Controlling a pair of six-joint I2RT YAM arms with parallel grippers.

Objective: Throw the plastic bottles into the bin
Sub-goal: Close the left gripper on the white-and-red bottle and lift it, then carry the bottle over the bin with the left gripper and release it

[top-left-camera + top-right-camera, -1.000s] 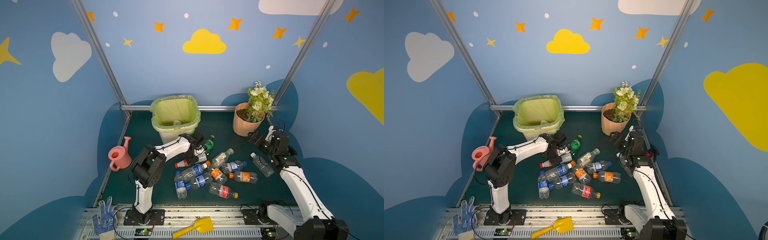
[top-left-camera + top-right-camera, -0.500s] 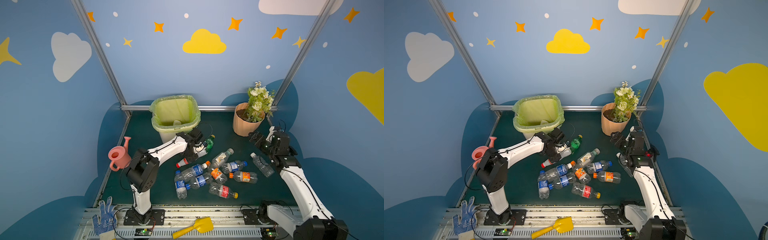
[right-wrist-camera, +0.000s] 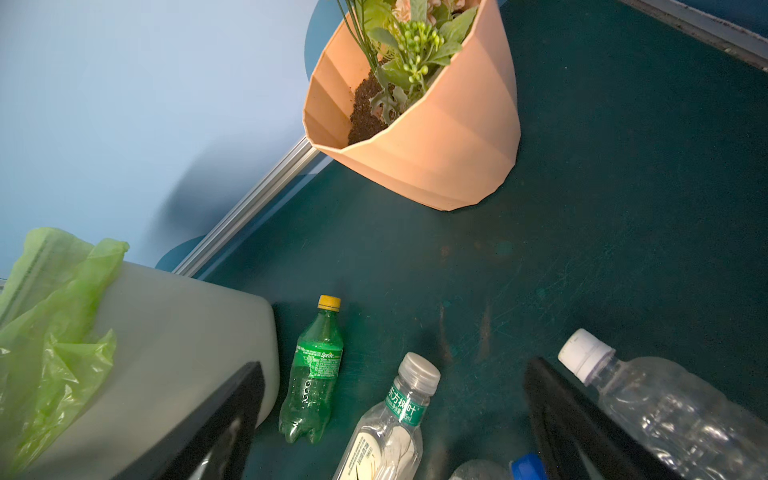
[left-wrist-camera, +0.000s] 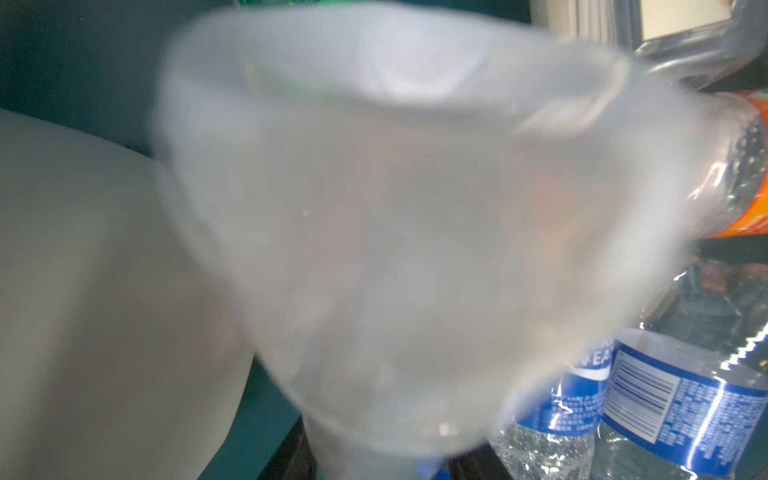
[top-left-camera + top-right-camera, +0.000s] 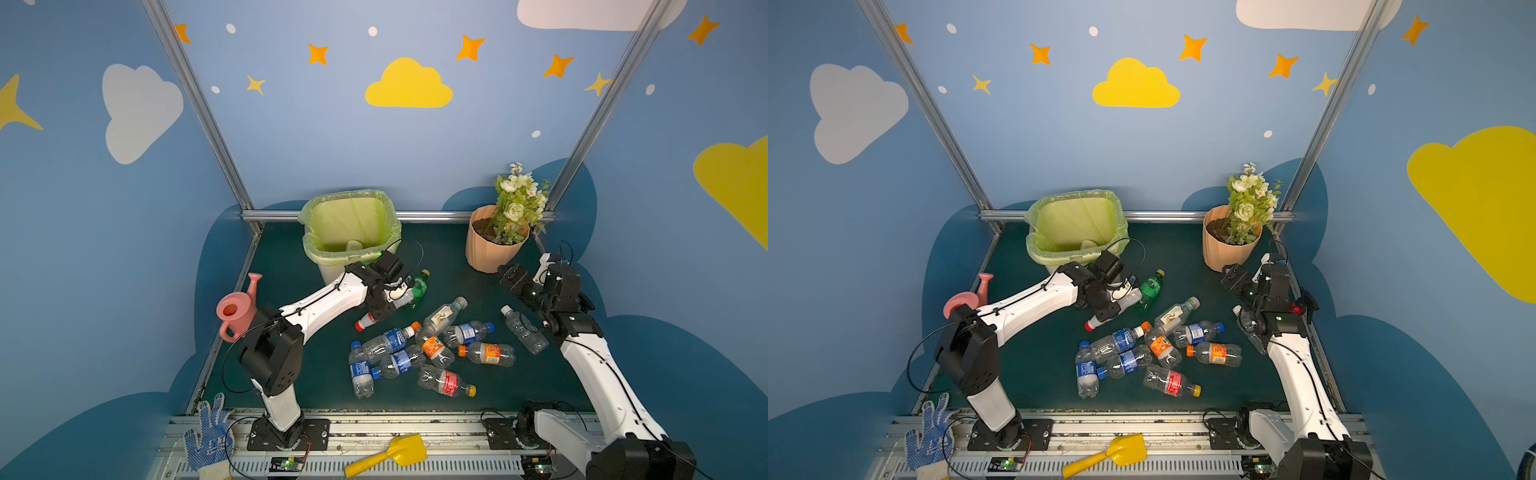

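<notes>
Bottle in hand: the left gripper point(image 5: 392, 293) point(image 5: 1121, 296) was clenched on an opaque white plastic bottle with a red cap point(image 5: 368, 321) point(image 5: 1098, 322), holding it tilted with the cap end low, just in front of the near right corner of the off-white square plastic bin lined with a light-green bag point(image 5: 311, 249) point(image 5: 1034, 249). In the left wrist view the white bottle's blurred base point(image 4: 395, 228) filled most of the picture. Whether its cap touched the dark green tabletop point(image 5: 291, 374) point(image 5: 1183, 266) could not be told.

The bin stood at the tabletop's far edge, left of the middle, with a pale shape lying at its bottom. A small green plastic bottle with a yellow cap point(image 5: 419, 286) point(image 5: 1150, 287) point(image 3: 313, 382) lay just beside the held bottle, near the bin's right side. A heap of clear plastic bottles with blue, orange and red labels point(image 5: 415, 353) point(image 5: 1142, 353) lay around the middle of the tabletop.

Near the right edge, the right gripper point(image 5: 509, 276) point(image 5: 1232, 276) point(image 3: 395, 363) hung released, its fingers point(image 3: 216, 415) spread wide and grasping nothing, above a clear bottle with a white cap point(image 5: 523, 330) point(image 3: 665, 407). A peach ribbed flower pot with white blooms point(image 5: 486, 253) point(image 5: 1221, 253) point(image 3: 436, 158) stood in the far right corner, and a pink watering can point(image 5: 235, 311) point(image 5: 967, 297) stood at the left edge.
</notes>
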